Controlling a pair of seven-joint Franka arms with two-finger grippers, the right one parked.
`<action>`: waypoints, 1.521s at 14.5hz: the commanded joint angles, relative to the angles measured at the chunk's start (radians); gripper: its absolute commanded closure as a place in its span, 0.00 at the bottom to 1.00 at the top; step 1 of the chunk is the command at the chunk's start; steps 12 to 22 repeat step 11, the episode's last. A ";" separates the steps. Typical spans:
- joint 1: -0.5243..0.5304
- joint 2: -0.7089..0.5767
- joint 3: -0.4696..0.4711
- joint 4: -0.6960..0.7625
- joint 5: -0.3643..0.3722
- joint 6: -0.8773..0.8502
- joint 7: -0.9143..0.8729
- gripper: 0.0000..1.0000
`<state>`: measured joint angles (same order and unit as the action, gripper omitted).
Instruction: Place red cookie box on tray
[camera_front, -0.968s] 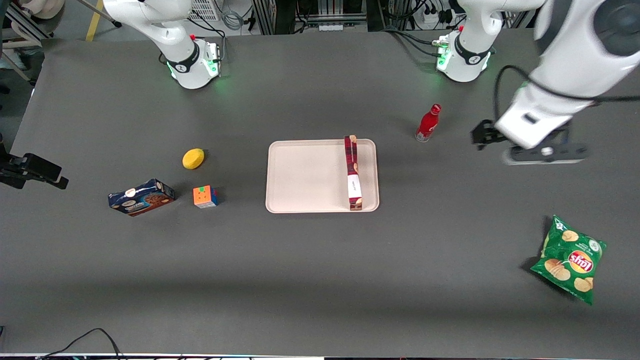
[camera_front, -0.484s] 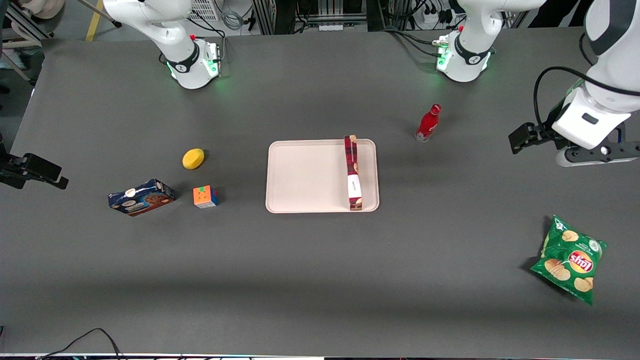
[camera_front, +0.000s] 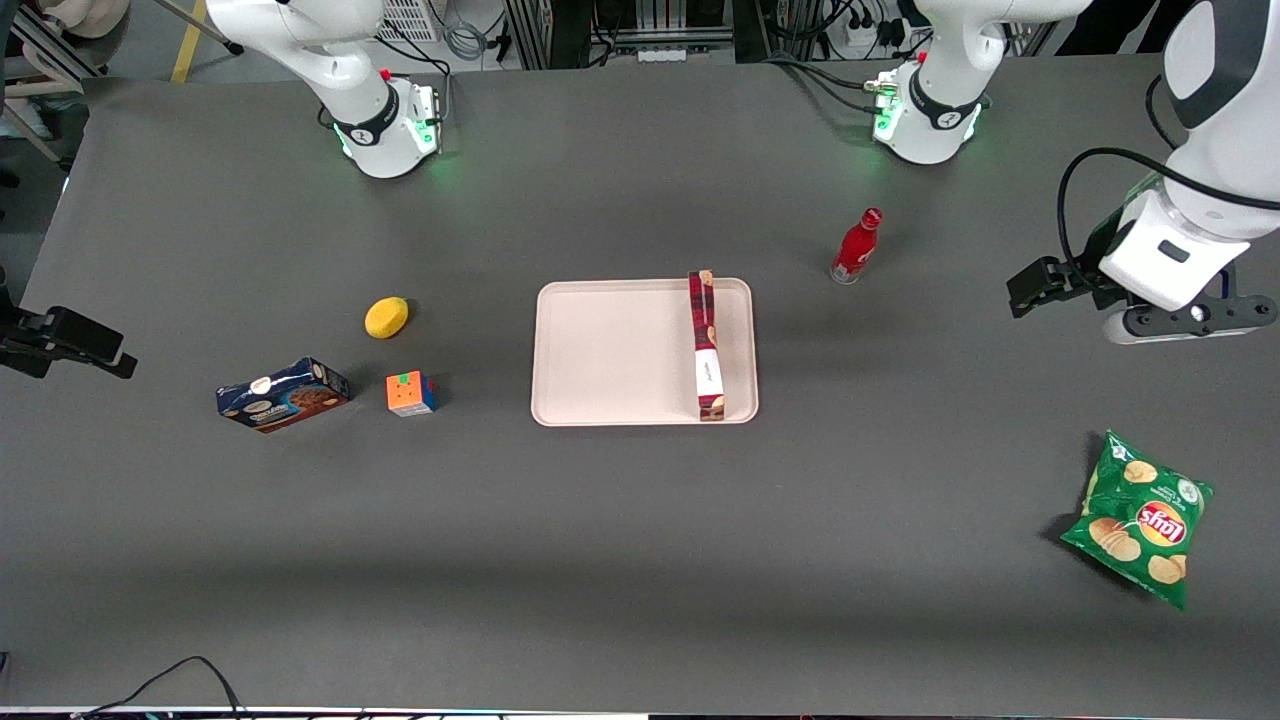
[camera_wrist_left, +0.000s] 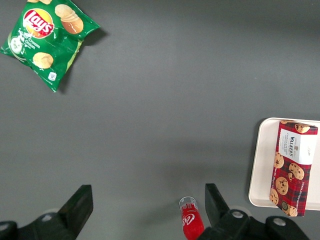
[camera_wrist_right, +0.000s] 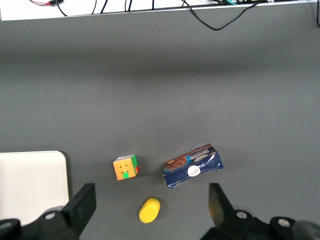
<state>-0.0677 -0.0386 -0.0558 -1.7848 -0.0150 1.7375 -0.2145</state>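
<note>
Red cookie box (camera_front: 706, 345) lying on tray (camera_front: 610, 350) at its 3 o'clock edge; gripper (camera_wrist_left: 145, 212) high above table (camera_front: 640, 550), jaws wide, holding nothing.

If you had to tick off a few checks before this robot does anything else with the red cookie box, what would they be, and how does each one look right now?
1. Red cookie box on the tray: ok, standing on its long thin edge near the tray's working-arm side.
2. Box fully inside the rim: ok, as far as the front view shows.
3. Gripper empty and open: ok.
4. Gripper clear of the tray: ok, raised toward the working arm's end of the table.
5. Red bottle upright: ok.
6. Box stable on edge: cannot tell.
</note>
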 joint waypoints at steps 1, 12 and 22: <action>0.005 -0.009 -0.001 -0.001 -0.003 -0.004 0.015 0.00; 0.008 0.025 0.008 0.048 -0.003 -0.015 0.147 0.00; 0.008 0.025 0.008 0.048 -0.003 -0.015 0.147 0.00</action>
